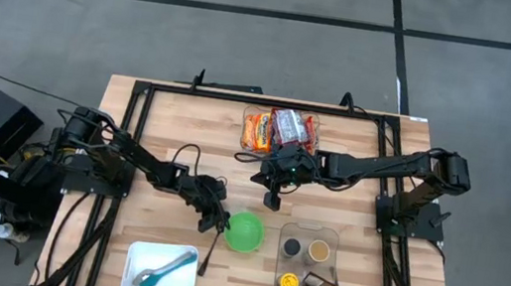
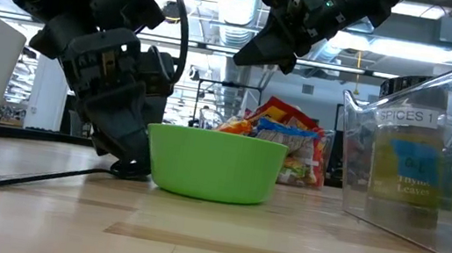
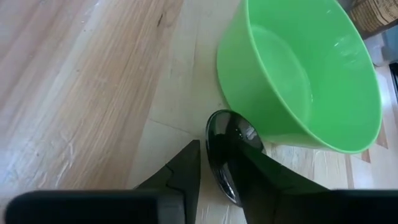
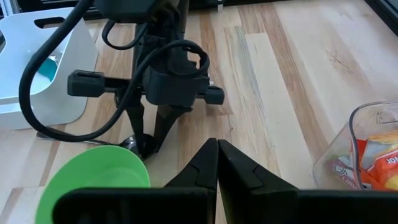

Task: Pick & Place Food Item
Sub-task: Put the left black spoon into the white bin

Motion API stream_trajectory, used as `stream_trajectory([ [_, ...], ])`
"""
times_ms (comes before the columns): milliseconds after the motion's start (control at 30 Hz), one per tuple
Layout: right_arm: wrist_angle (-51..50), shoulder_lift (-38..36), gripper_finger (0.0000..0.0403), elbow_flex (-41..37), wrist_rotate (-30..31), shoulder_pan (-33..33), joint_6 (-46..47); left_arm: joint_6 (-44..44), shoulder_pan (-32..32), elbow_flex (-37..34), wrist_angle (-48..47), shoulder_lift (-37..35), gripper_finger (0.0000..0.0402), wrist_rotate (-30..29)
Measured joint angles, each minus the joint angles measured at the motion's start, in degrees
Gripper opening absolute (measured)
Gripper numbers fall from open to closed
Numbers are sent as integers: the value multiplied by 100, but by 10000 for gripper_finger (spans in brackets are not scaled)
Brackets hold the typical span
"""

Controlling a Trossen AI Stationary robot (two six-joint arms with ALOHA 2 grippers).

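Observation:
A green bowl (image 1: 245, 232) stands empty on the wooden table. A black spoon (image 3: 224, 140) lies beside it, its bowl end next to the green bowl's wall and its handle (image 1: 207, 255) pointing toward the near edge. My left gripper (image 1: 220, 222) is down at the table, slanting from the left, slightly open, one finger on either side of the spoon's bowl. Food packets (image 1: 280, 130) lie in a heap at the far middle. My right gripper (image 1: 272, 202) hangs shut and empty above the table between the packets and the green bowl. My left gripper has the spoon's bowl end (image 3: 217, 162) between its two fingers, coming down at a slant. One finger (image 3: 267, 177) lies over the bowl's rim, and I cannot tell whether it touches. A strip of bare table shows between the other finger (image 3: 183, 171) and the spoon. The spoon rests on the table.
A white tray (image 1: 138, 277) with a teal spoon (image 1: 166, 269) sits near the front left. A clear box (image 1: 333, 236) of spice jars and another spoon stands right of the green bowl. A black frame (image 1: 142, 97) rims the table.

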Motion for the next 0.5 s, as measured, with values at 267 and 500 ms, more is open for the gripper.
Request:
stream_trajectory([
  [267,-2,0,4,-1,0,0,0,-44,0,-2,27,-7,26,22],
  [500,-2,0,4,-1,0,0,0,-73,0,-2,24,-7,19,55],
])
